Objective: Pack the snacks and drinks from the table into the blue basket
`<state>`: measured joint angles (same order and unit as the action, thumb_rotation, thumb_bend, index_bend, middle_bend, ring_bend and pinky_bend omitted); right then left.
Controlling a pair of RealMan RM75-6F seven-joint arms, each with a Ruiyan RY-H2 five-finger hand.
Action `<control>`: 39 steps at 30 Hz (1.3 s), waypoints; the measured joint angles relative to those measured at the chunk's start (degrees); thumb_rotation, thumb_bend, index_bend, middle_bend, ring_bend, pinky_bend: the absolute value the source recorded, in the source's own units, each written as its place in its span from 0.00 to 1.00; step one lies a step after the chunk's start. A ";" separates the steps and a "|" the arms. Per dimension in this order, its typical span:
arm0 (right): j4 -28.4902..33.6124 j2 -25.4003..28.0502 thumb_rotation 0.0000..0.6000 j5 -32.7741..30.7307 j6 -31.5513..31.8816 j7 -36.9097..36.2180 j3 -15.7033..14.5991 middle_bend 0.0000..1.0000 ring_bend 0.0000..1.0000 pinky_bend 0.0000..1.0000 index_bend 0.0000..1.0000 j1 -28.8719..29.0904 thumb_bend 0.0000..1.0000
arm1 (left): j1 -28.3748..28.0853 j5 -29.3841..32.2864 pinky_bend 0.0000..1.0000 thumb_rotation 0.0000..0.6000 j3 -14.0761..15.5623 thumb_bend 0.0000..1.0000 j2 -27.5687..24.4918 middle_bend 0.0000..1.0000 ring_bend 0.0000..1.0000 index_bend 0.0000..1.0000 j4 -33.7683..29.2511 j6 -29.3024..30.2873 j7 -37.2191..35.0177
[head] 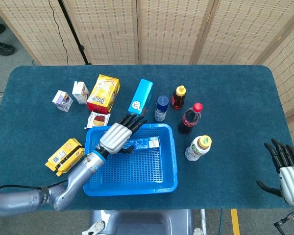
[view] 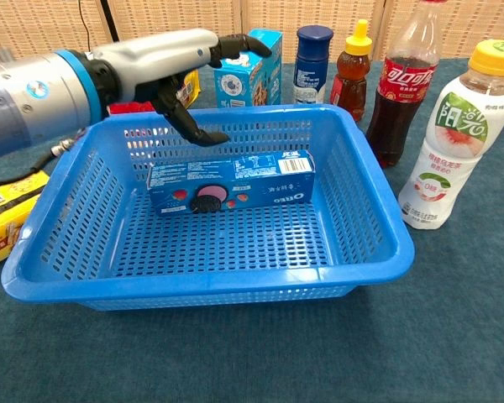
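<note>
Lying flat on the perforated floor of the blue basket (view: 378, 252), toward its far wall: a long blue Oreo box (view: 231, 180), glossy card, crisp-edged, apparently just deposited. Hovering over the basket's 11 o'clock corner, the left hand (view: 172, 63), silvery shell with dark fingers (head: 132, 121) spread apart and gripping nothing, clear of the box. Held high at 4 o'clock of the table (head: 225, 161), the right hand (head: 289, 171), fingers splayed and empty too. Judged as the release step of one snack, with most of the packing undone. Calling next for a lift of the left hand out of the basket and a reach to a close item, perhaps the small red-and-white packet (head: 98, 119) just beyond the rim at 11 o'clock or the yellow pack (head: 64, 156) at 9 o'clock. Ranged outside from 12 to 3 o'clock: an upright blue carton (head: 141, 101), a stubby blue can (head: 161, 107), a squat amber bottle with yellow cap (head: 178, 97), a dark cola bottle (head: 190, 118), a pale bottle with yellow lid (head: 198, 148); smooth round plastic, liable to roll or tip under a loose grasp. Farther at 10 o'clock, a yellow box (head: 103, 93) and two small cartons (head: 71, 96). Felt-like teal cloth over the table.
</note>
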<state>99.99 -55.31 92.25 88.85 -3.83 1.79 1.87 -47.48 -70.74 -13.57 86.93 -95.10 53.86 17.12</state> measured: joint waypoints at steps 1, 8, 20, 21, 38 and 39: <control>0.05 0.00 1.00 0.11 0.02 0.04 -0.05 0.00 0.00 0.00 0.00 -0.01 0.00 | 0.36 -1.22 0.03 1.00 0.16 0.28 -1.08 0.00 0.00 0.00 -0.78 0.43 -1.05; 0.17 -0.06 1.00 0.40 0.28 0.33 -0.20 0.00 0.00 0.00 0.00 -0.15 0.00 | 2.98 -6.26 0.02 1.00 0.62 0.28 -8.13 0.00 0.00 0.00 -5.66 3.98 -7.36; -1.09 0.24 1.00 -0.54 0.48 -5.55 0.73 0.00 0.00 0.00 0.00 0.22 0.00 | 12.75 -13.96 0.00 1.00 4.86 0.28 -24.55 0.00 0.00 0.00 -9.70 13.37 -15.18; -1.39 0.30 1.00 -0.53 0.50 -7.05 0.85 0.00 0.00 0.00 0.00 0.34 0.00 | 14.56 -14.47 0.00 1.00 5.75 0.28 -26.75 0.00 0.00 0.00 -10.00 14.88 -15.71; -17.13 -1.99 1.00 11.63 -5.13 -43.90 -1.80 0.00 0.00 0.00 0.00 11.59 0.00 | 36.13 -16.22 0.00 1.00 15.89 0.28 -35.36 0.00 0.00 0.00 -1.97 31.29 -31.51; -17.23 -2.38 1.00 11.52 -5.91 -43.74 -1.79 0.00 0.00 0.00 0.00 12.23 0.00 | 36.73 -16.05 0.00 1.00 15.99 0.28 -35.36 0.00 0.00 0.00 -1.23 31.56 -32.44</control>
<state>82.76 -57.69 103.77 82.94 -47.56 0.00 14.11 -10.75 -86.79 2.42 51.57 -96.34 85.42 -15.33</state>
